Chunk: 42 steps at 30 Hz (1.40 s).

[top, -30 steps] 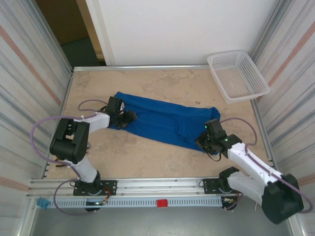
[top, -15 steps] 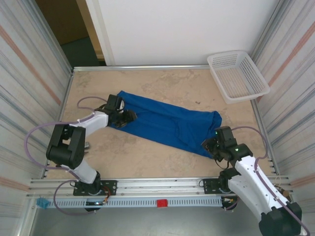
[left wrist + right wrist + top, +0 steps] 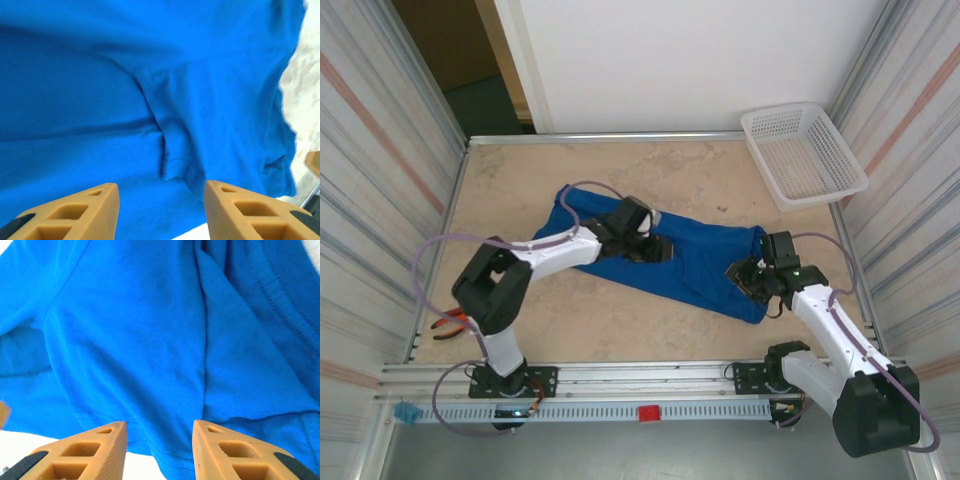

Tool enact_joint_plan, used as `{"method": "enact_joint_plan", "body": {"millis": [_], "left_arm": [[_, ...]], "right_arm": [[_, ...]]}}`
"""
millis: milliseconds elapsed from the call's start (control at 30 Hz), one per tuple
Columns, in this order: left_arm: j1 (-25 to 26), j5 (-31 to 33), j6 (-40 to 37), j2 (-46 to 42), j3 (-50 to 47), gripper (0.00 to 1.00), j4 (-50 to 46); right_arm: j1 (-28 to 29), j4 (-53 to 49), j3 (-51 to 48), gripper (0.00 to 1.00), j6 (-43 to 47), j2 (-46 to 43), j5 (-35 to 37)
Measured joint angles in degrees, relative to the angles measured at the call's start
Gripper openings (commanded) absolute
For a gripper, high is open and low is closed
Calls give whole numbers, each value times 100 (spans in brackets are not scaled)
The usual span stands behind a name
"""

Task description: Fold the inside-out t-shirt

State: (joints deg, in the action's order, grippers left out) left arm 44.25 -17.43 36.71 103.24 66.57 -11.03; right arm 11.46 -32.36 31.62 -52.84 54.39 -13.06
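The royal-blue t-shirt (image 3: 705, 262) lies bunched in a long slanted band across the middle of the table, plain blue side up, with no print showing. My left gripper (image 3: 657, 249) hovers over the shirt's middle, open, with nothing between its tan fingers (image 3: 95, 205). A seam fold of the t-shirt (image 3: 170, 145) sits just ahead of the left gripper (image 3: 162, 192). My right gripper (image 3: 744, 276) is over the shirt's right end, open and empty. The stitched hem of the t-shirt (image 3: 165, 340) runs below the right gripper (image 3: 159, 432).
A white lattice basket (image 3: 803, 155) stands at the back right corner. A small orange-handled object (image 3: 447, 324) lies near the left rail. Metal rails edge the table, and corrugated walls close both sides.
My left gripper has swung right, from the shirt's left end to its middle. The right gripper moved back up over the shirt's right end. The shirt's left end now lies partly under my left arm.
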Motion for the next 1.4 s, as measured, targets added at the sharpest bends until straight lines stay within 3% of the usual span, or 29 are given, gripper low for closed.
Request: {"method": "enact_joint_plan", "body": {"millis": [233, 533, 733, 900, 1067, 1167, 1233, 1400], "left_arm": [[310, -63, 162, 566, 9, 42, 205], [356, -107, 387, 901, 251, 39, 564], [431, -103, 474, 1143, 422, 13, 643], [459, -31, 535, 1040, 321, 2, 662], [459, 94, 560, 586, -11, 1, 612], [459, 103, 560, 339, -149, 8, 621], [459, 118, 538, 214, -238, 35, 614], [363, 249, 297, -153, -330, 52, 199]], "right_arm": [[26, 319, -363, 33, -7, 181, -74], [26, 868, -367, 30, -7, 844, -199], [20, 1073, -367, 30, -7, 1156, -179], [-66, 1095, -367, 29, -9, 1226, -101], [-173, 1086, -367, 30, -26, 1235, 39], [-188, 1051, -367, 30, -26, 1233, 125], [-216, 999, -367, 30, -26, 1209, 129], [-249, 669, -313, 31, 24, 772, 125]]}}
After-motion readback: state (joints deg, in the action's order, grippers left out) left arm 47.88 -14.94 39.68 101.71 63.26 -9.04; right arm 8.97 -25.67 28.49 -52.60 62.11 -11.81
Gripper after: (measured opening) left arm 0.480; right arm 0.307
